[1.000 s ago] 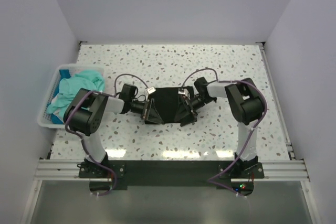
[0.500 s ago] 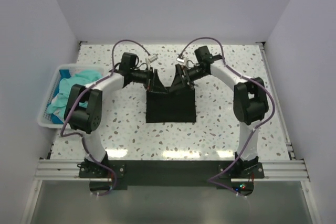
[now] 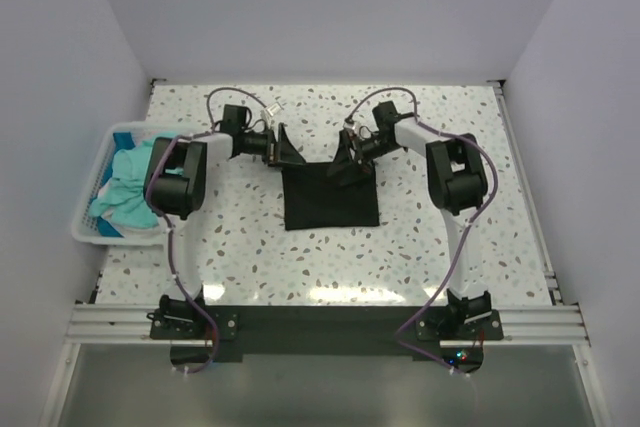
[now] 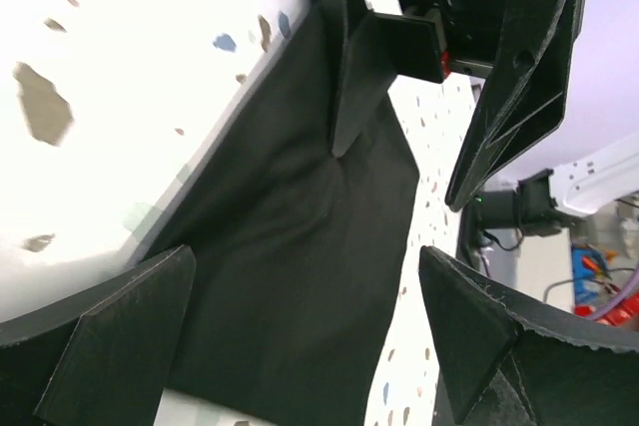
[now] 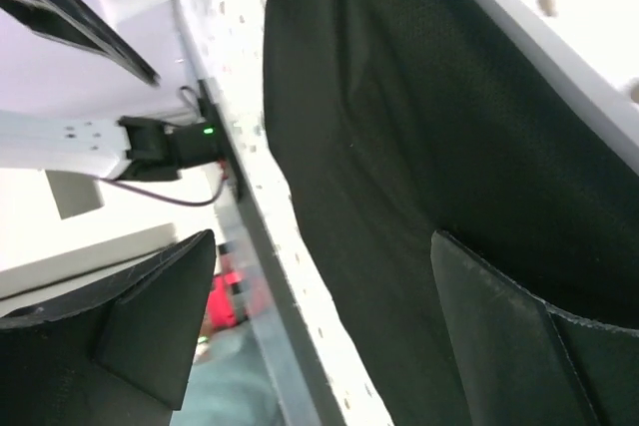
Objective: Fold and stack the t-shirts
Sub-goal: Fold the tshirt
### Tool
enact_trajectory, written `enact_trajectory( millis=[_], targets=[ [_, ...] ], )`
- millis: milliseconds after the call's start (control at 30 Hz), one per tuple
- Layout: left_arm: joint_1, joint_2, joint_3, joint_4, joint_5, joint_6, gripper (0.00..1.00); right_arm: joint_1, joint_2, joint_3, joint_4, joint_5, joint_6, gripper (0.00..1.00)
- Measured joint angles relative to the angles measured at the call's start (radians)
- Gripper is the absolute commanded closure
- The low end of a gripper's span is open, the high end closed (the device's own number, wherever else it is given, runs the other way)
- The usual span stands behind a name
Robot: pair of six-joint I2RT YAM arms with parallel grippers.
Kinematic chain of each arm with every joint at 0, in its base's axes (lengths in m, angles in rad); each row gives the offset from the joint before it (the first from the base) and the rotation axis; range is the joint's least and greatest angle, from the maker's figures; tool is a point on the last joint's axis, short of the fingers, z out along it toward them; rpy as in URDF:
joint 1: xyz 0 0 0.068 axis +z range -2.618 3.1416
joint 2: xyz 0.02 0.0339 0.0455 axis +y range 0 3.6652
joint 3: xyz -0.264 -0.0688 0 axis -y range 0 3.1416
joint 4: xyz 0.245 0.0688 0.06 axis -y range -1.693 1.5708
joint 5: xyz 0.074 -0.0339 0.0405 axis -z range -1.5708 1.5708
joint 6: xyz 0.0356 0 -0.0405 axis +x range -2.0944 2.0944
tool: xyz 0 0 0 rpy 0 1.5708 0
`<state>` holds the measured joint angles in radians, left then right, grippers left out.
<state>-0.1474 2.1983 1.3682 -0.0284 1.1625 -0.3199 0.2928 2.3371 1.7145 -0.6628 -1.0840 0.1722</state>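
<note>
**STATUS: BLACK T-SHIRT FOLDED ON TABLE, BOTH GRIPPERS SPREAD AT ITS FAR EDGE**

1. Reference item. The black t-shirt (image 3: pixel 331 202) lies on the speckled table (image 3: pixel 450 237) as a folded, roughly rectangular panel. All positions below are given relative to it.

2. Left gripper (image 3: pixel 283 147). It sits at the far left corner of the black t-shirt. Its jaws are spread wide. In the left wrist view the two fingers (image 4: pixel 120 326) stand well apart, with the dark cloth showing in the gap between them and nothing pinched.

3. Right gripper (image 3: pixel 345 160). It sits over the far right part of the black t-shirt, facing the left gripper across the far edge. Its jaws are also spread wide. In the right wrist view the cloth fills the space between the fingers, but they do not close on it. One fingertip comes down close to the cloth; whether it touches cannot be told.

4. Teal t-shirts (image 3: pixel 140 175). They are bunched in a loose heap inside the white slatted basket (image 3: pixel 84 217), to the left of the black t-shirt and well apart from it.
</note>
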Motion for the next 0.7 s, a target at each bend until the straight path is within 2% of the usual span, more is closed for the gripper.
enact_trajectory(
  millis=[200, 267, 400, 533, 700],
  targets=[
    [0.005, -0.045, 0.055, -0.082, -0.049, 0.029, 0.00, -0.018, -0.026, 0.066, -0.138, 0.130, -0.119, 0.03],
    [0.004, -0.098, 0.056, -0.113, -0.082, 0.042, 0.00, -0.018, -0.059, 0.079, -0.171, 0.190, -0.142, 0.03],
    [0.003, -0.263, 0.079, -0.206, -0.235, 0.136, 0.00, 0.009, -0.188, 0.079, -0.209, 0.376, -0.169, 0.03],
    [0.005, -0.405, 0.142, -0.303, -0.403, 0.234, 0.00, 0.124, -0.329, 0.074, -0.233, 0.658, -0.183, 0.02],
    [0.018, -0.494, 0.159, -0.388, -0.537, 0.307, 0.00, 0.308, -0.340, 0.029, -0.224, 0.862, -0.152, 0.01]
  ],
)
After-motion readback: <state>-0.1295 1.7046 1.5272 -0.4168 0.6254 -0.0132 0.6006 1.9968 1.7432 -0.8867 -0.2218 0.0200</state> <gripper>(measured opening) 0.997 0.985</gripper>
